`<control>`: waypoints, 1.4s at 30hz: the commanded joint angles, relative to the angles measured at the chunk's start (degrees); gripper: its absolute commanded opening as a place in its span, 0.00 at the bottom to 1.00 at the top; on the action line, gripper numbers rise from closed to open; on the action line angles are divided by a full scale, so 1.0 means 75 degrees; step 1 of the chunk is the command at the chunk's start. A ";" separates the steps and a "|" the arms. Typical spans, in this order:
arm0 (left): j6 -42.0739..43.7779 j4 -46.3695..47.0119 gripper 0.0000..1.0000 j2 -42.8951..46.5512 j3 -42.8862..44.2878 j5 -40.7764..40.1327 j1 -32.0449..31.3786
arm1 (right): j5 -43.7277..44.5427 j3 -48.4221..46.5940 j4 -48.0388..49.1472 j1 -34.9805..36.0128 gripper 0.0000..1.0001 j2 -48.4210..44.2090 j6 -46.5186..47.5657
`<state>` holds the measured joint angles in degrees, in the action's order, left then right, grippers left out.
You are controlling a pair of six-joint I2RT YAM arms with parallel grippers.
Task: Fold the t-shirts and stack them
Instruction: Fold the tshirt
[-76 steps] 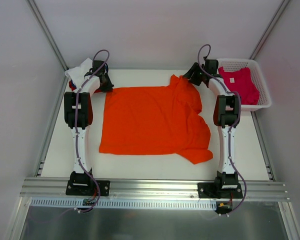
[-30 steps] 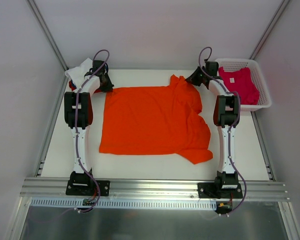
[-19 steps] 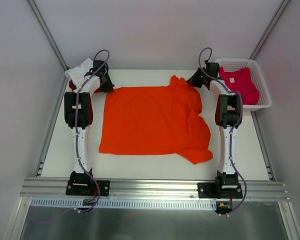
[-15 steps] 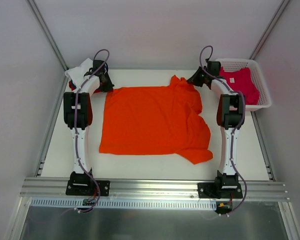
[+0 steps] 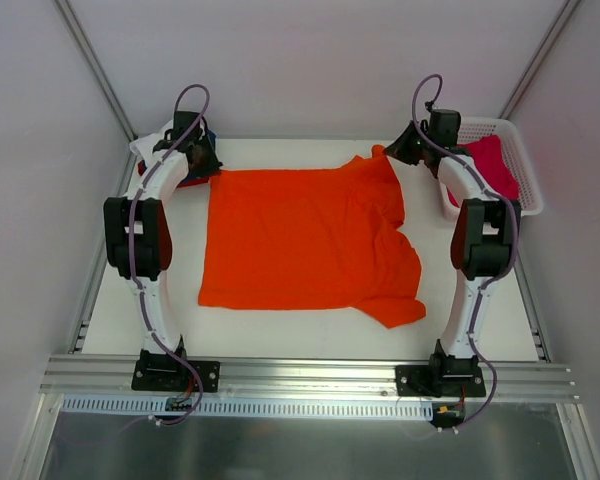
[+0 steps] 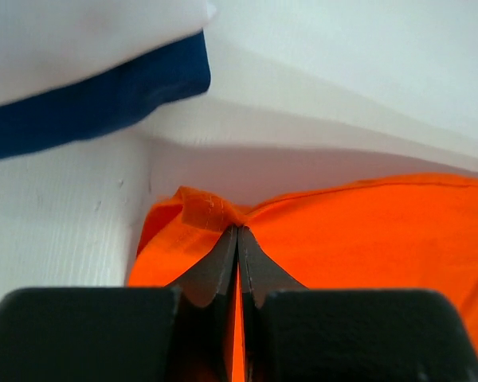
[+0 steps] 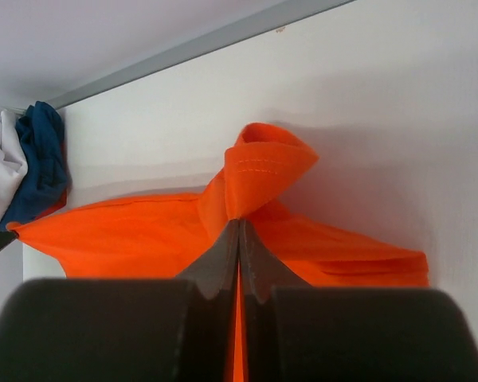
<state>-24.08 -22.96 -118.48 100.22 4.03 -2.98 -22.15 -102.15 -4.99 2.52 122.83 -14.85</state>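
At far edge of table [image 5: 280,332], L arm [image 5: 130,235] and R arm [image 5: 480,240] stand taller vs. 0.5 s earlier, with elbows swung outward. L gripper [image 5: 206,166] has its jaws pressed together on the far-left corner of orange t-shirt [image 5: 305,240]. R gripper [image 5: 396,152] likewise pinches the far-right sleeve, cloth bunched past its tips. Shirt body lies flat mid-table, unmoved. Folded stack [image 5: 152,150] (white, navy, red) sits far left. Pink t-shirt [image 5: 492,165] lies in mesh basket [image 5: 523,205], far right. Surface is white, walls [image 5: 310,70] pale grey, and aluminium rail [image 5: 310,372] runs along near edge.
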 commanded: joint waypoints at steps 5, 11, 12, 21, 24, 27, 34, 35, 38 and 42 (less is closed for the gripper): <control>0.0034 0.0143 0.00 0.1428 -0.1291 -0.0116 -0.0118 | 0.0317 0.1489 0.0174 0.0062 0.00 -0.1820 0.0386; -0.0024 0.0331 0.00 0.2401 -0.2417 -0.0209 -0.0141 | 0.0446 0.2837 0.0138 0.0097 0.00 -0.3262 0.0585; -0.0024 0.0366 0.00 0.2518 -0.2673 -0.0210 -0.0153 | 0.0492 0.3001 0.0139 0.0120 0.00 -0.3449 0.0609; -0.0036 0.0425 0.00 0.3527 -0.3905 -0.0491 -0.0153 | 0.0750 0.4629 -0.0306 0.0202 0.00 -0.5325 0.0656; -0.0083 0.0506 0.00 0.3504 -0.4198 -0.0479 -0.0153 | 0.0786 0.5156 -0.0458 0.0249 0.00 -0.5712 0.0621; -0.0083 0.0635 0.00 0.3446 -0.4421 -0.0432 -0.0153 | 0.0786 0.5625 -0.0518 0.0284 0.00 -0.5993 0.0609; -0.0059 0.0776 0.00 0.3258 -0.4633 -0.0420 -0.0153 | 0.0891 0.6493 -0.0670 0.0378 0.00 -0.6415 0.0340; -0.0059 0.0799 0.00 0.3246 -0.4668 -0.0444 -0.0153 | 0.0938 0.6588 -0.0705 0.0413 0.00 -0.6485 0.0293; -0.0036 0.0835 0.00 0.3164 -0.4750 -0.0467 -0.0153 | 0.1055 0.7056 -0.0658 0.0495 0.00 -0.6860 0.0117; 0.0034 0.0835 0.00 0.2989 -0.4750 -0.0491 -0.0153 | 0.1289 0.7549 -0.0729 0.0601 0.00 -0.7329 -0.0047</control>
<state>-24.18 -17.72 -94.78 65.10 1.72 -3.44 -14.61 -47.18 -10.59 6.28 71.42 -13.34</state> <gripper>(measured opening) 0.003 0.008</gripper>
